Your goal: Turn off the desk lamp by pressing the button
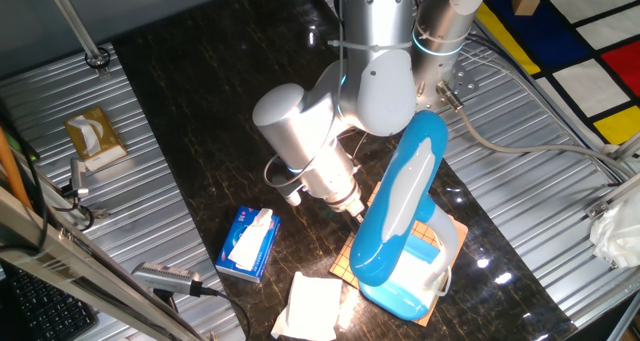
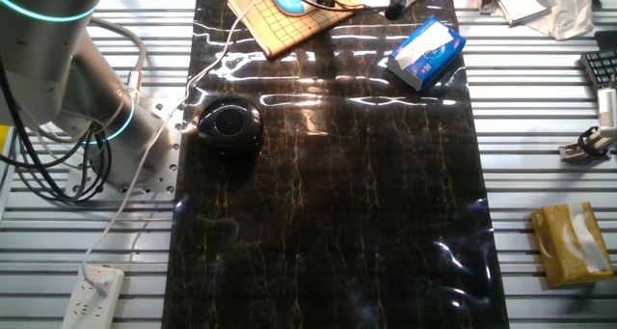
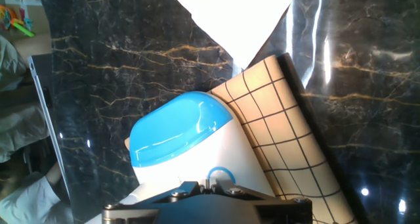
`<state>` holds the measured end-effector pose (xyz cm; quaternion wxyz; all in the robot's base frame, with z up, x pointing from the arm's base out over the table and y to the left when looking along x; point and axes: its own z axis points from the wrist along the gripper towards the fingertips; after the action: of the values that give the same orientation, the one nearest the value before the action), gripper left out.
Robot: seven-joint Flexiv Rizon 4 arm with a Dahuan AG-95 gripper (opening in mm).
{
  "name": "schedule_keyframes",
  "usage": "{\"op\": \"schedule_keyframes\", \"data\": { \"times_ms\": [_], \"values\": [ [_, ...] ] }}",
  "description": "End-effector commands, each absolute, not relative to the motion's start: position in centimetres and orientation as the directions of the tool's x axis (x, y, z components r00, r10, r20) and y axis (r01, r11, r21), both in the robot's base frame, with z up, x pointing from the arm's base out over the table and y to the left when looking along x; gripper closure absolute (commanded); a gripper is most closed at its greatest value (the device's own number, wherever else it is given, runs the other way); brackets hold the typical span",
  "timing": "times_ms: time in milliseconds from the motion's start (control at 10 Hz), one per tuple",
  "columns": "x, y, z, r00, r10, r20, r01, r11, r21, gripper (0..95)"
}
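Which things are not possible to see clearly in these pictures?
- Gripper fingertips: in one fixed view the desk lamp and the arm hide them; whether they are open or shut is unknown.
- Lamp button: the hand view shows only a small ring above the dark gripper body; contact is unclear.
- Lamp in the other fixed view: cut off by the top edge.

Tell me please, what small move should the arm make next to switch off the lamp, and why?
Probably a short push further down onto the desk lamp base. The hand view looks straight at the white base with a small blue ring, likely the button, just ahead of the pincer's body. The fixed view shows the arm's tip low beside the lamp, above the gridded board. Contact cannot be confirmed.
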<state>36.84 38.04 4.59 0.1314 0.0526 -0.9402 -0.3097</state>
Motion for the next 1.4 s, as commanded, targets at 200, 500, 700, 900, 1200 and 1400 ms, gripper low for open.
{"op": "schedule_keyframes", "data": {
  "times_ms": [200,500,700,900,1200,1400],
  "values": [
    [36.79,37.96,4.65,-0.960,-0.181,0.213,-0.020,0.804,0.594,95.0],
    [36.74,38.00,4.59,-0.960,-0.179,0.214,-0.019,0.807,0.590,95.0],
    [36.66,37.97,4.53,-0.960,-0.178,0.215,-0.018,0.808,0.589,95.0],
    [36.66,37.95,4.53,-0.961,-0.177,0.213,-0.018,0.810,0.587,95.0],
    [36.55,38.11,4.40,-0.961,-0.168,0.218,-0.016,0.826,0.564,95.0],
    [36.55,38.12,4.39,-0.962,-0.166,0.218,-0.014,0.824,0.567,95.0]
  ]
}}
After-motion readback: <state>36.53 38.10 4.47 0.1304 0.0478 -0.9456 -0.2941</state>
